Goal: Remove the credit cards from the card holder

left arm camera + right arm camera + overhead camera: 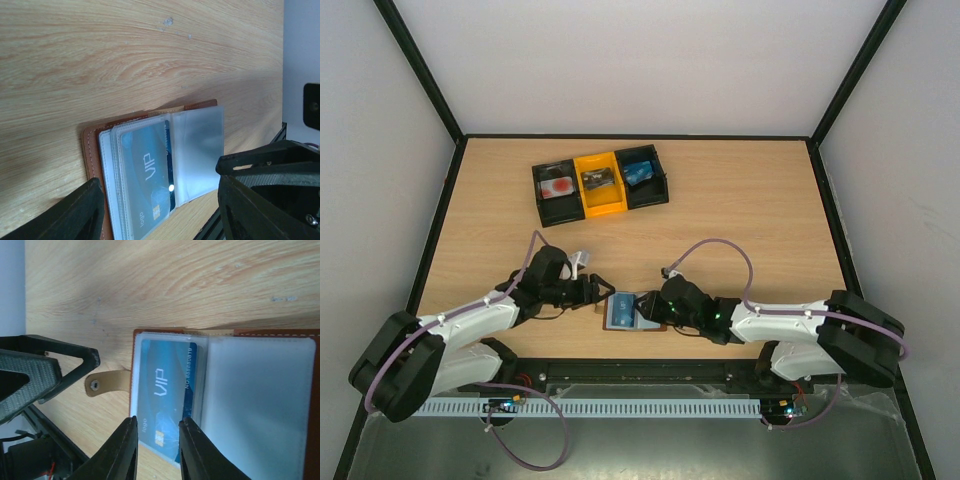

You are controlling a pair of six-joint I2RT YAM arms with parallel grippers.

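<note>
Credit cards (165, 385) in this one are tucked inside the clear plastic sleeves (255, 400) of the card holder (91, 150), which lies open and flat on the bench (740, 220) right at the near edge, between the two arms. Only one card shows properly, a bright blue one with VIP printed on it and a chip at one end. A darker blue strip with a number runs along one side of it, and I can't tell if that's a second card or the same one under fewer layers. Left jaws are spread wide, hovering just beside the holder on the side with the little brown tab (102, 385), nothing in them. Right jaws show only a narrow gap, with the chip end of the blue card sitting right in that gap in the wrist view, but I can't tell whether the fingers (125, 450) actually touch it. Handling-wise I'd guess the card is light, stiff and pretty slick, and the sleeve is floppy and will cling, so the whole holder probably wants to slide or lift along with it. Best bet to me: pinch the short end at the sleeve mouth across its thin faces and pull straight along the sleeve, with the other arm pressing the leather down. Black-and-yellow tray (537, 190) sits well apart at the far side.
</note>
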